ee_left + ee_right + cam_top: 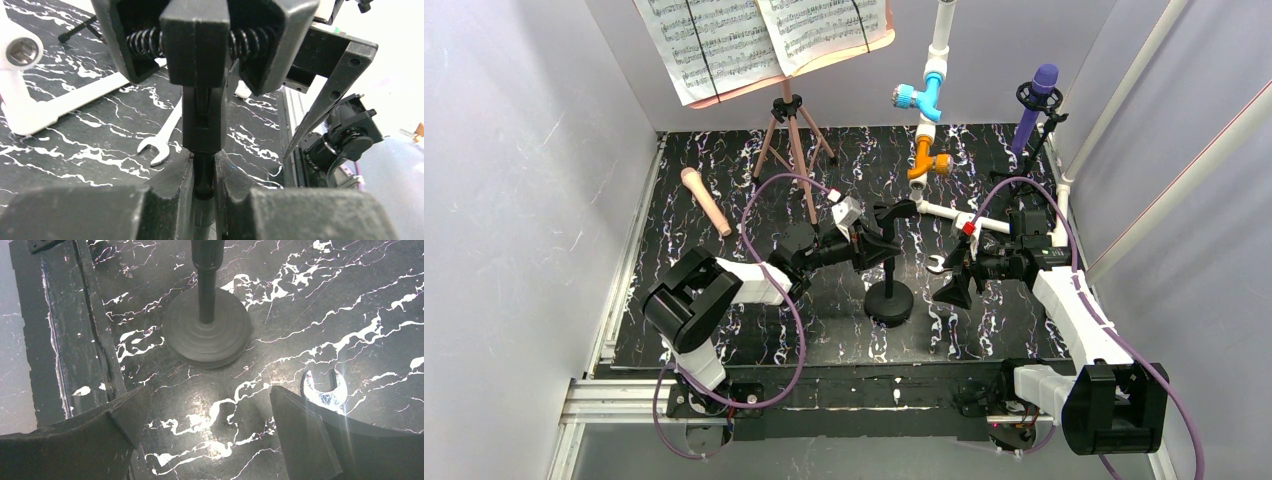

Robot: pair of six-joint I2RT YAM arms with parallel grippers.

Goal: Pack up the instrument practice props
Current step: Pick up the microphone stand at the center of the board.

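Centre of tabletop (844,340): black mic holder (889,298) upright, left gripper (204,171) clamped narrow on its stem. Right gripper (954,288) wide, holding nothing, at 3 o'clock of the base. Wrench (936,263) at 2 o'clock. Risk: heavy base pivots on the thin stem, slips, hits the right gripper.

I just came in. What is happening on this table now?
The left claw is closed on the stem of the empty black mic holder in the middle. The right claw is open beside it, holding nothing, near the silver wrench. The peach microphone lies flat at the left. The purple microphone and the music sheets are at the back, not yet packed.
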